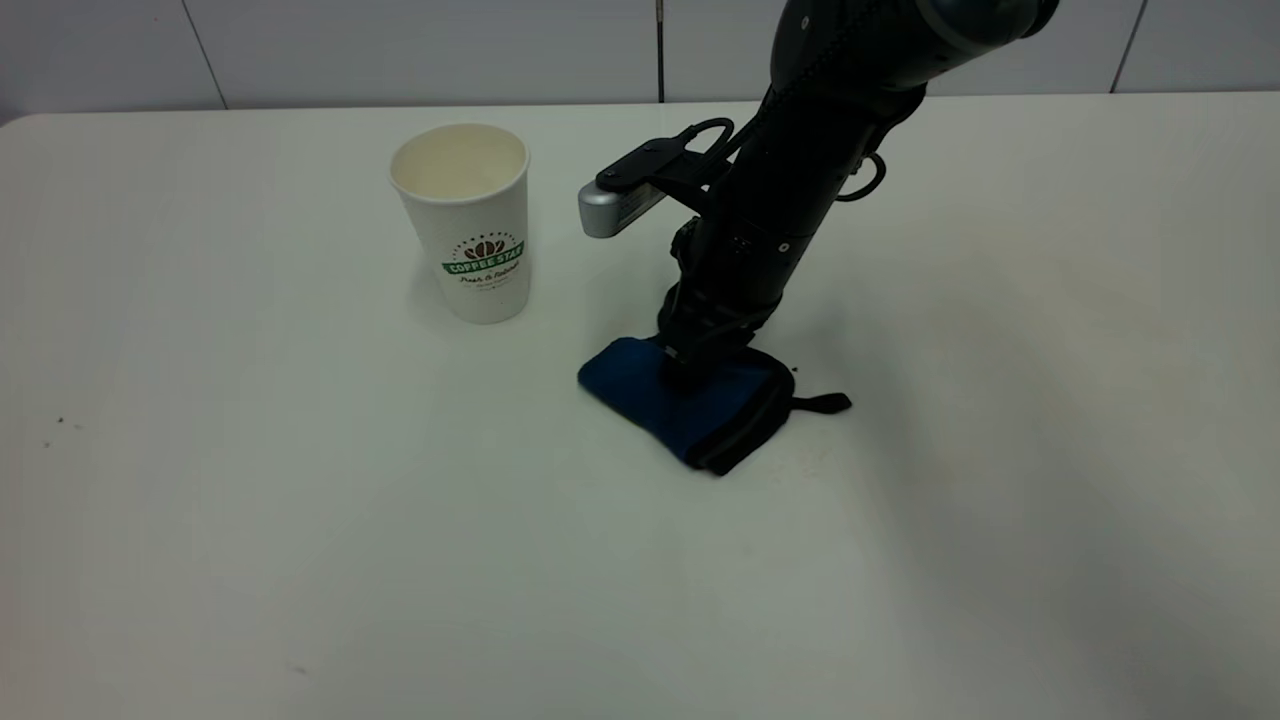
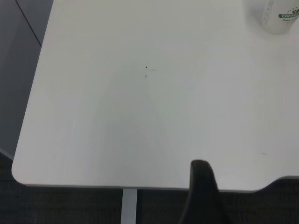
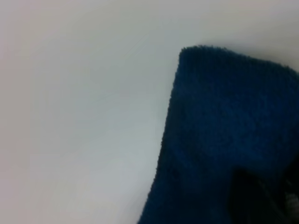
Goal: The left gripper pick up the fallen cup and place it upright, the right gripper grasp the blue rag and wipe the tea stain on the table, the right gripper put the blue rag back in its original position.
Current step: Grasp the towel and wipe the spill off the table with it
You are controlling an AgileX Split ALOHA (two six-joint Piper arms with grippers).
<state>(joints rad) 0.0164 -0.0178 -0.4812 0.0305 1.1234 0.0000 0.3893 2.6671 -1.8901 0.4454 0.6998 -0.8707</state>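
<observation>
Shows a white table (image 2: 117, 126) with a rounded corner and two tiny dark specks (image 2: 146, 71), part of the cup (image 2: 276, 16) at one edge, one dark finger (image 2: 203, 193) nearest the camera.

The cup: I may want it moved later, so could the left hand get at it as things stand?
Probably yes. The cup stands upright with bare table on its left; the right hand, down on the blue rag, is apart from it.

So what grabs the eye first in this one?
The right gripper pressed down onto the blue rag at the middle of the table, its black arm leaning in from the far right. Next, the cup standing upright behind and to the rag's left, apart from it.
</observation>
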